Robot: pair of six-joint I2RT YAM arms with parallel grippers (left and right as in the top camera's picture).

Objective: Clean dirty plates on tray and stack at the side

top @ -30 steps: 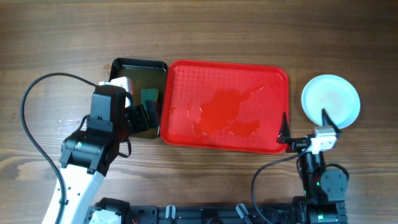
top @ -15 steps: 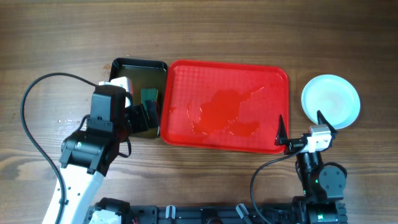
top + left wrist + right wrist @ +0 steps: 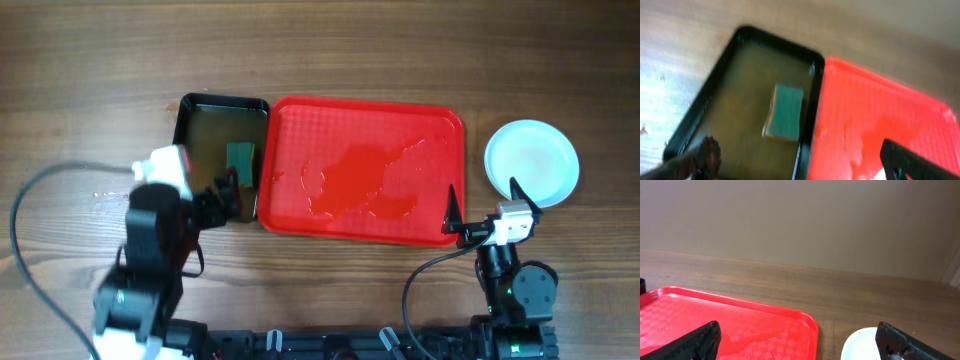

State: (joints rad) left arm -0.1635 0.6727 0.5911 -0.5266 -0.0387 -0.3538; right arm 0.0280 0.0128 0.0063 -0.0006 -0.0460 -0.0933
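The red tray [image 3: 400, 125] lies in the middle of the table, wet and with no plates on it; it also shows in the left wrist view [image 3: 880, 115] and the right wrist view [image 3: 715, 315]. Pale blue-white plates [image 3: 532, 162] sit stacked to its right, off the tray; their edge shows in the right wrist view [image 3: 862, 345]. How many are stacked I cannot tell. My left gripper [image 3: 228, 192] is open and empty over the near edge of the black pan [image 3: 195, 110]. My right gripper [image 3: 485, 200] is open and empty at the tray's near right corner.
The black pan [image 3: 730, 60] holds murky water and a green sponge [image 3: 240, 156], also in the left wrist view [image 3: 785, 110]. It stands against the tray's left edge. Bare wooden table [image 3: 330, 50] lies beyond.
My left arm has moved slightly to the left, its gripper still over the near edge of the pan. The right arm has settled slightly toward the near edge. Tray, plates and sponge have not moved.
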